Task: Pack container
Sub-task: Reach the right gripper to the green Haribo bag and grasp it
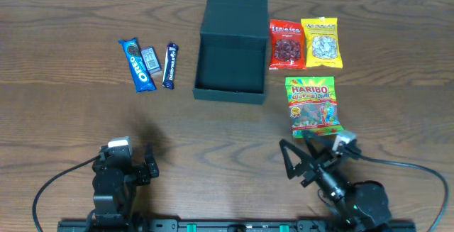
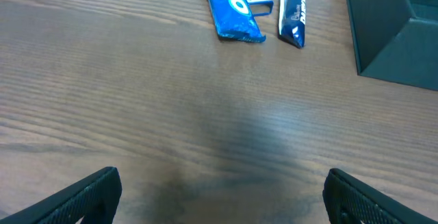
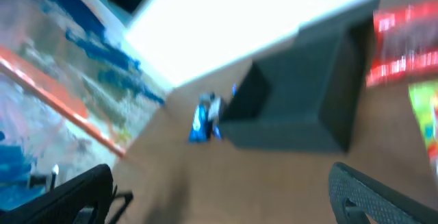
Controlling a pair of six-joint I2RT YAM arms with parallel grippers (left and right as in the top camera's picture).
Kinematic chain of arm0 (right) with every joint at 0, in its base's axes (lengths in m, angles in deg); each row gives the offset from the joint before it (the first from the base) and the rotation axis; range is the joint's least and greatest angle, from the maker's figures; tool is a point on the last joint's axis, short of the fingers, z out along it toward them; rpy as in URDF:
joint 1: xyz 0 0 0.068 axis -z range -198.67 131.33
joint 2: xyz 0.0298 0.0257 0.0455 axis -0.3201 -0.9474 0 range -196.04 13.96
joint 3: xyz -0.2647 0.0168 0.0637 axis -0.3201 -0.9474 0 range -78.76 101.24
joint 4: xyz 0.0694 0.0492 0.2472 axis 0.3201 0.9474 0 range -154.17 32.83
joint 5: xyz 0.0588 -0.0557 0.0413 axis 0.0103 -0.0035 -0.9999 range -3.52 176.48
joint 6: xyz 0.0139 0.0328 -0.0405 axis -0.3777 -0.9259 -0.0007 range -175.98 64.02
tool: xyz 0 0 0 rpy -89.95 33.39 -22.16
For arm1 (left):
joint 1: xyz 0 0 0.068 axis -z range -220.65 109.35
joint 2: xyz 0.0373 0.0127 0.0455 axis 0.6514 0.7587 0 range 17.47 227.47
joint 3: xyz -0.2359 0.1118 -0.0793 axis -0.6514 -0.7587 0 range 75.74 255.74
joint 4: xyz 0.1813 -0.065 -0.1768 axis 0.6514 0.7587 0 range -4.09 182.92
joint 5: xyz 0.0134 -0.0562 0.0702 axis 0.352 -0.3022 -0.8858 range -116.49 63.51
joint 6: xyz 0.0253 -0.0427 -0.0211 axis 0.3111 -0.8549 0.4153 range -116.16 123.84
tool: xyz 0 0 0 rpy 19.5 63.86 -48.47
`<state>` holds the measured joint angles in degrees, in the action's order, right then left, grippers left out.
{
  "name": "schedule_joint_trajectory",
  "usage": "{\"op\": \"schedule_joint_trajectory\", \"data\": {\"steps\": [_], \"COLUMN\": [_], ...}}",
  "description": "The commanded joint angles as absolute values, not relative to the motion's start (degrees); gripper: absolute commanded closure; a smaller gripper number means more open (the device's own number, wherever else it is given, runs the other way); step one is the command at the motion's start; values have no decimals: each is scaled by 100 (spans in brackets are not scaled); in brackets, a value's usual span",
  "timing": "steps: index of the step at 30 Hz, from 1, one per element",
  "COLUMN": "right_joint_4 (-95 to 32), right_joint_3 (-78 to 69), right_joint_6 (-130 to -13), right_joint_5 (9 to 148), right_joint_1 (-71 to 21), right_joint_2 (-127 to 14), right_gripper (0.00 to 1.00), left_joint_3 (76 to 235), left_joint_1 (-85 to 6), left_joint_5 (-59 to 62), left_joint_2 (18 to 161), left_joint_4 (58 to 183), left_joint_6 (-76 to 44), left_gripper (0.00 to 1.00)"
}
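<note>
One open container (image 1: 231, 47); three snack packets (image 1: 149, 59) left of it, three bags (image 1: 286, 45) right; both arms' jaws apart

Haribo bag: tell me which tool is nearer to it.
Right. The right tool sits just below the Haribo bag, close to its bottom edge. The left tool is far off to the bag's lower left.

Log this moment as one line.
container open, empty | Haribo bag on table | left gripper open | right gripper open
</note>
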<state>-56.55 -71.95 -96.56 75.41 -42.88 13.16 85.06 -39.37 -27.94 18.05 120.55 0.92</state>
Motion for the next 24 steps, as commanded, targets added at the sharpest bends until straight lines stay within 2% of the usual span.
{"op": "schedule_joint_trajectory", "data": {"steps": [1,6,11,14,16,17,24], "right_joint_4": [-5824,-5883,-5883,-5856,-5738,-5638,-4720], "right_joint_3": [-7201,-7031,-6469,-5982,-5542,-5372,-4115], "right_joint_6": [-9313,-8869,-8393,-7724,-7304,-7208,-6852], "right_joint_5": [7788,7703,7462,7419,7421,7423,7875], "right_joint_1": [-4034,-3507,-2983,-2852,-2845,-2845,-2845], "right_joint_2": [1240,757,-292,-1206,-2113,-2458,-4697], "right_gripper": [1,1,1,1,5,1,1], "left_joint_3": [8454,8454,8454,8454,8454,8454,8454], "left_joint_1": [-3939,-3939,-3939,-3939,-3939,-3939,-3939], "left_joint_5": [-2748,-2748,-2750,-2748,-2748,-2748,-2748], "left_joint_2": [1768,1768,1770,1768,1770,1770,1768], "left_joint_4": [12055,12057,12055,12055,12055,12057,12055], "left_joint_6": [154,154,154,154,154,154,154], "left_gripper": [5,5,5,5,5,5,5]}}
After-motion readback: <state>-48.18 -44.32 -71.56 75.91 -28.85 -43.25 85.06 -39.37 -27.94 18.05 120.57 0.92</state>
